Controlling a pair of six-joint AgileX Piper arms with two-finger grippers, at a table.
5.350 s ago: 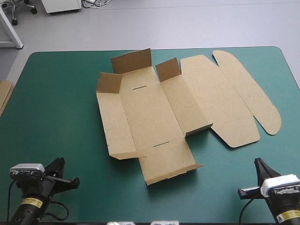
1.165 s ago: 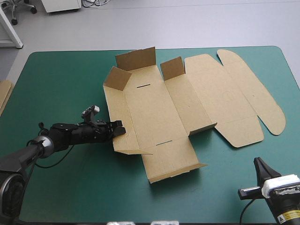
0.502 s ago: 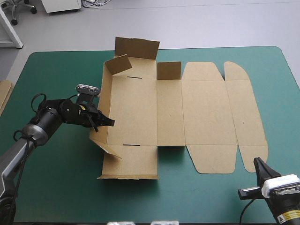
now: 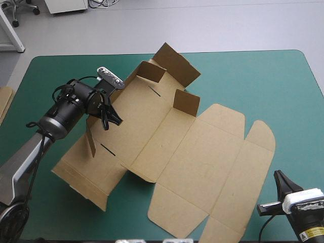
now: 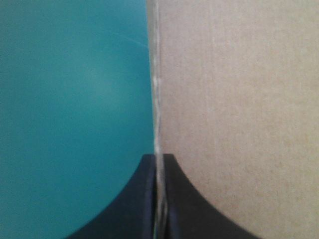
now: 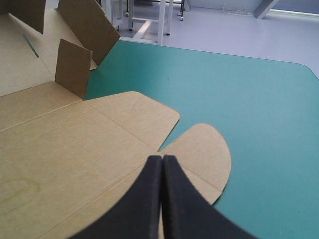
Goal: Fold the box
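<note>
Now | left fingers (image 5: 137, 209) pinching box (image 4: 202, 152) wall edge | right fingers (image 6: 147, 204) pressed together | yellow wrist label (image 4: 309, 234) unreadable

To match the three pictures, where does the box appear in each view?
High view: box across the table's middle, left gripper holding it.
Left wrist view: box edge-on, clamped in that gripper.
Right wrist view: box ahead of right gripper.
Shared: upright flap, high and right wrist views.
</note>
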